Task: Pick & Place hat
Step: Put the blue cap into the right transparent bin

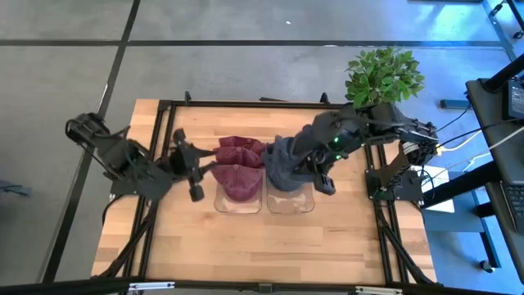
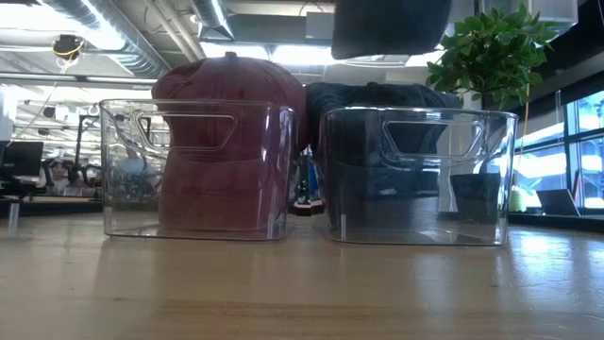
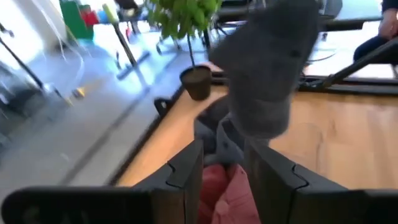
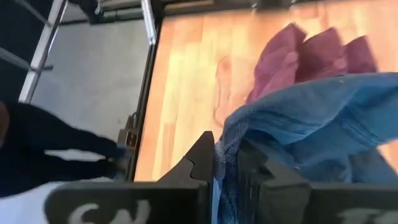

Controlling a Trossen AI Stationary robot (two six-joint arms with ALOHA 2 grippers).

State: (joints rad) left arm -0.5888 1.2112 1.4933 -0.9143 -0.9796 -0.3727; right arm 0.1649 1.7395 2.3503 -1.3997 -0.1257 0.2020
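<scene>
Right tool [image 4: 227,171]: closed on edge of blue-grey hat [image 1: 282,164], a fold pinched between fingers; held over right clear bin [image 2: 415,175], judged for lowering in.
Blue-grey hat: soft woven cloth, hanging above bin.
Left tool [image 1: 194,170]: beside left clear bin [image 2: 193,170], fingers parted, nothing held.
Maroon hats [image 1: 240,168]: woven cloth, domed, heaped in left bin.
Bins: rigid see-through plastic w/ cut-out handles, set slightly apart on wooden table [image 1: 246,238].

Maroon hats [image 1: 239,170]; grey-blue hat [image 1: 282,162]; clear bins [image 2: 193,170].
</scene>
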